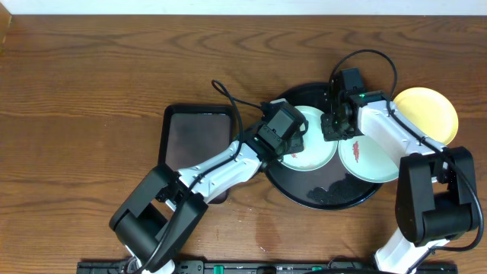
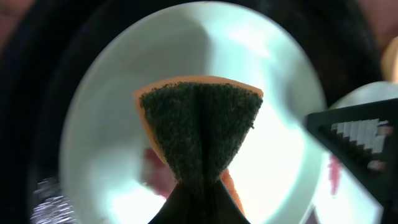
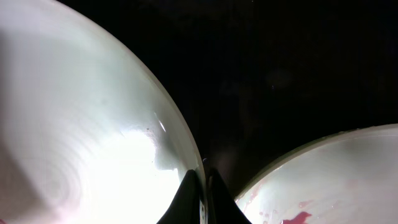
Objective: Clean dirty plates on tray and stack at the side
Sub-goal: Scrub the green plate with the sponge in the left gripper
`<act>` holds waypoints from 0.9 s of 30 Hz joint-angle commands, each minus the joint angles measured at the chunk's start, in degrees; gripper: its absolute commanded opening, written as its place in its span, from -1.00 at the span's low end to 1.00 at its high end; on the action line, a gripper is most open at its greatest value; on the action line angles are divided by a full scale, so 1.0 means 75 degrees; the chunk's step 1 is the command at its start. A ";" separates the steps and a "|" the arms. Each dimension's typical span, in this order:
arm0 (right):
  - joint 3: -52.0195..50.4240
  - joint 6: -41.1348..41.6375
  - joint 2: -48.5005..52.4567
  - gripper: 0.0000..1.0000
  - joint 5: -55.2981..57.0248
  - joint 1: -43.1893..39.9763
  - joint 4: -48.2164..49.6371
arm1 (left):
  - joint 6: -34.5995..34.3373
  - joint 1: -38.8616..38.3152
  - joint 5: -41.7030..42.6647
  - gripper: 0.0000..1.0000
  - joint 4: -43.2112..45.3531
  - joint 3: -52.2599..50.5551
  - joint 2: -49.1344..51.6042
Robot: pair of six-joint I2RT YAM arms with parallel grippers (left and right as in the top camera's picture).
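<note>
The round black tray holds two mint plates. My left gripper is shut on an orange sponge with a dark green scouring face and holds it over the left mint plate, which has a red smear. My right gripper is shut on that plate's right rim, shown in the right wrist view. The second mint plate lies right of it with a red smear. The yellow plate lies on the wood table beside the tray.
A smaller rectangular black tray lies left of the round tray, partly under my left arm. A dark flat patch lies on the round tray's near part. The right arm's base stands at the table's right.
</note>
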 commanded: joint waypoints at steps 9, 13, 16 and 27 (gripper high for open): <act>-0.0012 0.0125 -0.0125 -0.97 0.0023 -0.0105 0.0035 | 0.1498 0.1378 -0.1853 -0.85 -0.2261 -0.0032 -0.2559; -0.0012 0.0128 -0.0125 -0.97 0.0023 -0.0105 0.0038 | 0.2028 0.2098 -0.2122 -0.85 -0.3220 -0.0032 -0.3080; -0.0012 0.0128 -0.0125 -0.98 0.0023 -0.0105 0.0038 | 0.2393 0.2620 -0.2206 -0.85 -0.3797 -0.0035 -0.2973; -0.0012 0.0128 -0.0125 -0.97 0.0023 -0.0105 0.0032 | 0.2390 0.3742 -0.1419 -0.85 -0.4377 -0.0035 -0.1370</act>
